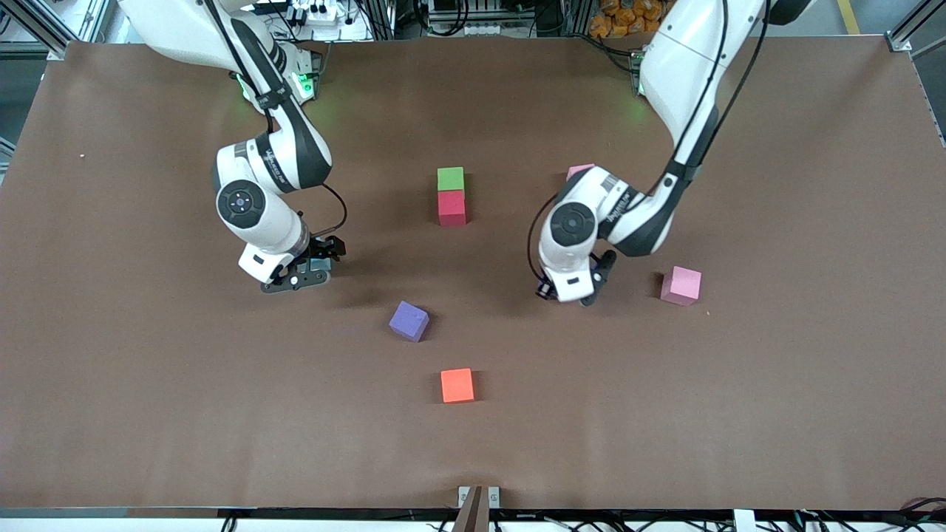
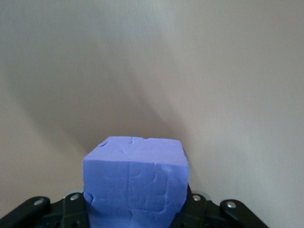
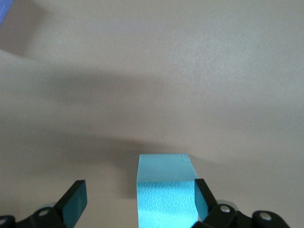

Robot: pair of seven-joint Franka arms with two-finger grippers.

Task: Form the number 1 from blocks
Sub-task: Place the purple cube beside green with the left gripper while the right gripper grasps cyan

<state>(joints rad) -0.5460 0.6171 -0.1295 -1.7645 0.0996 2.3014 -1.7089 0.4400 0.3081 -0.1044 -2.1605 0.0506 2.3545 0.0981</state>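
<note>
A green block (image 1: pixel 450 178) and a red block (image 1: pixel 451 207) touch in a line at the table's middle, the red one nearer the front camera. My left gripper (image 2: pixel 135 209) is shut on a purple block (image 2: pixel 135 175); in the front view this gripper (image 1: pixel 570 294) hangs low over the table and hides that block. My right gripper (image 3: pixel 138 199) is open above a light blue block (image 3: pixel 165 190). A sliver of that light blue block (image 1: pixel 319 263) shows under the right gripper (image 1: pixel 301 272).
A second purple block (image 1: pixel 409 321) and an orange block (image 1: pixel 457 385) lie nearer the front camera than the red one. One pink block (image 1: pixel 681 285) sits toward the left arm's end. Another pink block (image 1: pixel 579 171) peeks from under the left arm.
</note>
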